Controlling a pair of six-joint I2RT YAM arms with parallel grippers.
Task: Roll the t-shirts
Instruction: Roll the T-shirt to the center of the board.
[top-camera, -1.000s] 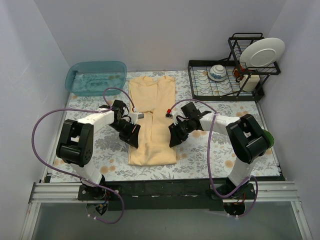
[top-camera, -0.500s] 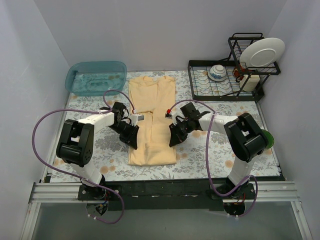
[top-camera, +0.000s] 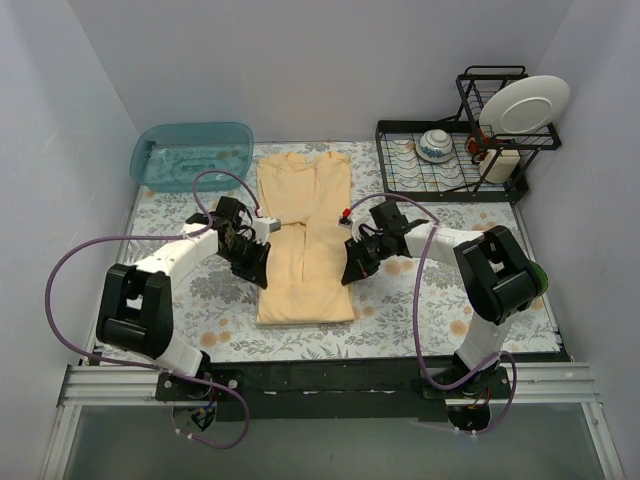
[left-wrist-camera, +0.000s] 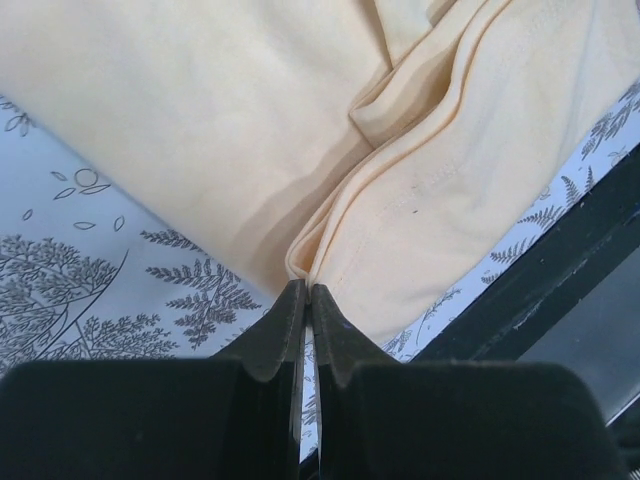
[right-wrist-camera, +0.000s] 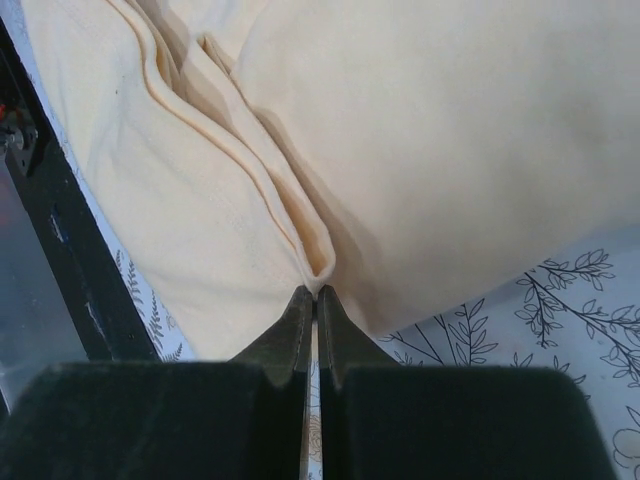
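One pale yellow-beige t-shirt (top-camera: 305, 240) lies folded into a long narrow strip down the middle of the floral tabletop (top-camera: 190, 300). My left gripper (top-camera: 257, 270) is at the strip's left edge, shut on a pinched fold of the shirt, as the left wrist view shows: gripper (left-wrist-camera: 306, 295), shirt (left-wrist-camera: 230, 130). My right gripper (top-camera: 350, 272) is at the right edge, also shut on a small fold of the shirt; in the right wrist view the gripper (right-wrist-camera: 316, 295) nips the shirt (right-wrist-camera: 400, 130).
A blue plastic tub (top-camera: 190, 155) stands at the back left. A black dish rack (top-camera: 450, 170) with a bowl (top-camera: 436, 145) and a white plate (top-camera: 525, 105) stands at the back right. A black rail (top-camera: 320, 375) runs along the table's near edge.
The left arm's elbow has swung out to the left and its gripper has shifted slightly up along the shirt's left edge. The right gripper has barely moved.
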